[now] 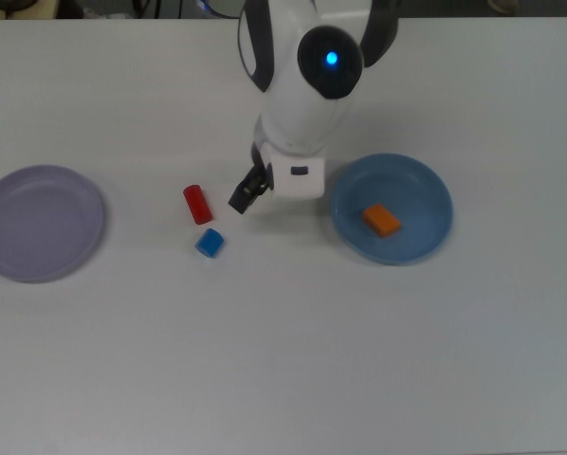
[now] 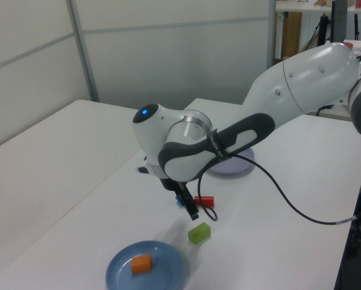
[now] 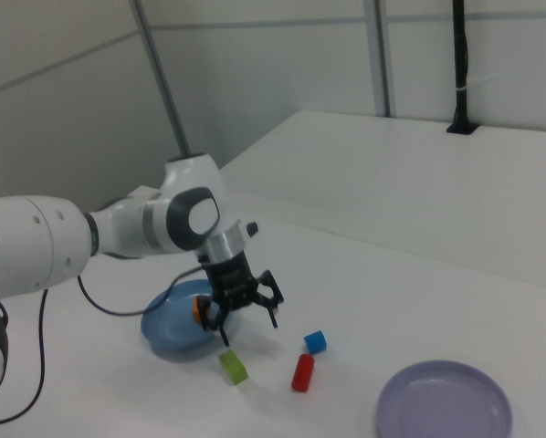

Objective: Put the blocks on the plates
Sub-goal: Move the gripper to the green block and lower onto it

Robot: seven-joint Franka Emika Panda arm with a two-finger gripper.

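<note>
An orange block (image 1: pixel 381 220) lies on the blue plate (image 1: pixel 426 194), clear of the gripper. My gripper (image 1: pixel 248 192) is open and empty, hovering left of that plate in the top view, where the arm hides the green block. The right view shows the gripper (image 3: pixel 248 321) with its fingers spread just above the green block (image 3: pixel 233 367). The red cylinder (image 1: pixel 197 204) and the blue cube (image 1: pixel 209 243) lie on the table to the gripper's left in the top view. At the top view's far left sits the lavender plate (image 1: pixel 39 222), with nothing on it.
The white arm and its black cable (image 2: pixel 289 205) reach over the table's middle. In the left view the green block (image 2: pixel 199 232) lies between the red cylinder (image 2: pixel 203 200) and the blue plate (image 2: pixel 168 269). A second white table (image 3: pixel 437 182) stands behind in the right view.
</note>
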